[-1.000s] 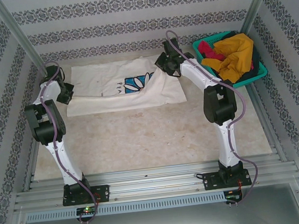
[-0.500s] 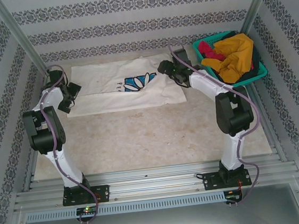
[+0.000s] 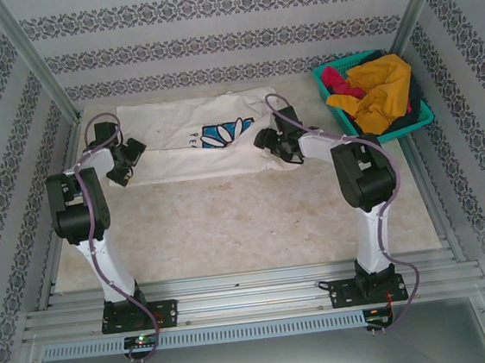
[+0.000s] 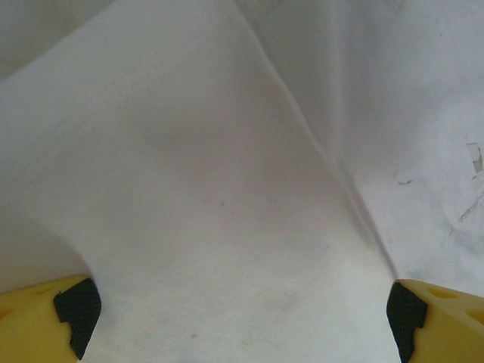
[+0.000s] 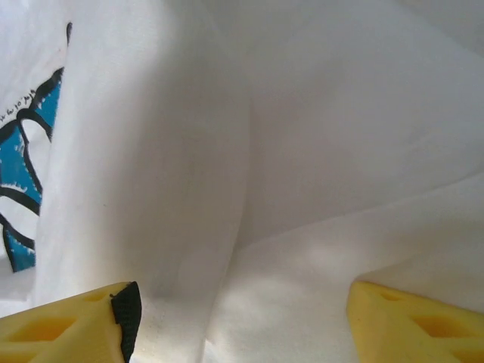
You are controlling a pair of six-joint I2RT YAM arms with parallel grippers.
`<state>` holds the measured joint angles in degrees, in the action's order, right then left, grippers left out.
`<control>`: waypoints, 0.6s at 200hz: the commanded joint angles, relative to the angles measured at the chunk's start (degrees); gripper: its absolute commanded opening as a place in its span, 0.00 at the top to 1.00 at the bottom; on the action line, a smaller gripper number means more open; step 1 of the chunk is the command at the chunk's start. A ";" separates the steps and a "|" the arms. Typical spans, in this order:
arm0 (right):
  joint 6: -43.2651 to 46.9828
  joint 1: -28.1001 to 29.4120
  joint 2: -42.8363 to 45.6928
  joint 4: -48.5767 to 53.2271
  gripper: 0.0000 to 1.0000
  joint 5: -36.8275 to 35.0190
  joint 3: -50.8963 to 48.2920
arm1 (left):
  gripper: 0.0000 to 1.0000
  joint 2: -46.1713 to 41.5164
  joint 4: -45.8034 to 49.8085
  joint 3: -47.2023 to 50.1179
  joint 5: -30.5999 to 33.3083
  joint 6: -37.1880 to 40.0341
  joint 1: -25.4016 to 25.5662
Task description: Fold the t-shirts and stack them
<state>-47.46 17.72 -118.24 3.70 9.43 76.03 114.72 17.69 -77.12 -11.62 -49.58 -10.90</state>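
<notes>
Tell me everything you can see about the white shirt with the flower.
It's a cream-white t-shirt of soft cloth, lying flat across the far side of the table, with a fold line along its near part. A blue square with a white daisy faces up near the middle, small lettering beside it. The left gripper and right gripper sit low over its two ends, jaws open; whether they touch it I can't tell.

Both arms, the left arm [image 3: 89,250] and the right arm [image 3: 371,229], have white shells between bulky black joint housings. A mauve-grey cable [image 3: 96,249] trails along each. Black base plates [image 3: 139,315] sit on silver rails [image 3: 255,297]. The fingers [image 4: 34,321] are yellow – tipped with black pads [image 4: 76,311].
</notes>
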 commanded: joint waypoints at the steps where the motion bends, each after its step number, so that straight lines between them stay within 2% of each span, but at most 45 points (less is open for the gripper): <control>1: -5.17 -1.92 1.71 -1.30 0.26 1.03 -7.39 | 0.00 -0.49 2.20 5.99 0.71 1.12 -1.05; 64: -7.44 -2.96 14.38 -3.69 0.24 -1.04 -24.87 | 0.00 -11.15 3.35 22.19 0.18 0.92 -0.55; 87: -6.30 -1.90 17.00 -3.31 0.24 0.28 -24.67 | 0.00 -13.18 3.98 24.31 -0.62 0.84 0.50; 120: -5.98 4.48 18.97 0.21 0.23 -4.38 -20.82 | 0.00 -14.42 4.08 24.21 0.12 0.45 0.88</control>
<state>-53.69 17.58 -101.03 -1.45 9.39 52.88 98.89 13.65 -55.77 -13.06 -48.62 -10.48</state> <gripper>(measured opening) 0.766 0.998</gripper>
